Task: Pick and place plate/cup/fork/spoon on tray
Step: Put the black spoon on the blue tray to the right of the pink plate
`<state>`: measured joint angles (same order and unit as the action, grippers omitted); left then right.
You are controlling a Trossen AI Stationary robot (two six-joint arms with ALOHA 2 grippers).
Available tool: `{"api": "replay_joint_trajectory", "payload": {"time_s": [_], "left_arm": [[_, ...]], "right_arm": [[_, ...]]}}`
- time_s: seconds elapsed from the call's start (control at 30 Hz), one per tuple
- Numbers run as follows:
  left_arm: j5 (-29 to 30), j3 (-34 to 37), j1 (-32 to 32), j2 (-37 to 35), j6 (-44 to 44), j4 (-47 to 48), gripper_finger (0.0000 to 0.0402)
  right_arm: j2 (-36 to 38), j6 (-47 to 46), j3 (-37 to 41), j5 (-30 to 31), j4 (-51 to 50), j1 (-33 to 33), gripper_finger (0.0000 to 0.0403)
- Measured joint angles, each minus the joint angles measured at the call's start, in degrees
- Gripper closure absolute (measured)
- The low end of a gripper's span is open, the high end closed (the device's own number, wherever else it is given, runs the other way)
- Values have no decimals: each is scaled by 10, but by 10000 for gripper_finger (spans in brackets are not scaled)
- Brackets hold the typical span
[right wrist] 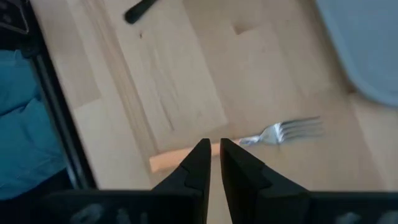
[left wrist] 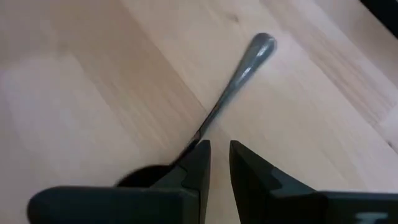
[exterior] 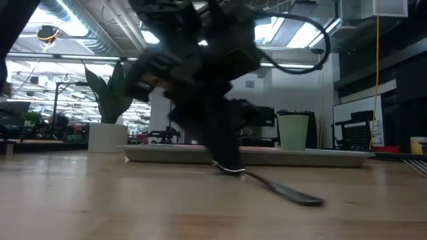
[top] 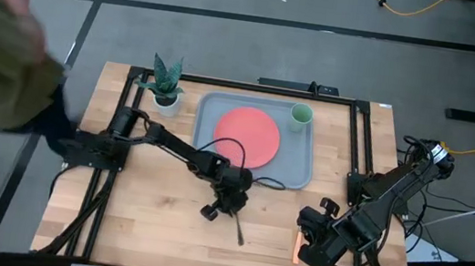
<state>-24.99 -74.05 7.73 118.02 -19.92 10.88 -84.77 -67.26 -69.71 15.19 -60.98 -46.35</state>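
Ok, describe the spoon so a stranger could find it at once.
Start at the grey-blue tray holding the coral plate and green cup. On the bare wood in front of it, under the left gripper, lies the spoon. It is silver-handled and slim, unlike the orange-handled, silver-tined fork near the right gripper.

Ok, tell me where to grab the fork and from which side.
Take the fork by its orange handle, coming straight down from above. It lies flat on the wooden table, tines towards the tray, and the right hand sits right over that handle.
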Motion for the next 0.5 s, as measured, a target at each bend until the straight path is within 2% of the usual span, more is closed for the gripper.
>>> {"api": "replay_joint_trajectory", "payload": {"time_s": [0.17,0.4,0.5], "left_arm": [[2,-62,-12,26,-46,37,349],[36,-110,-7,18,-3,235,349],[31,-109,11,18,-17,247,349]], "right_arm": [[0,0,0,-3,1,0,361],[0,0,0,11,1,0,361],[0,0,0,15,2,0,361]]}}
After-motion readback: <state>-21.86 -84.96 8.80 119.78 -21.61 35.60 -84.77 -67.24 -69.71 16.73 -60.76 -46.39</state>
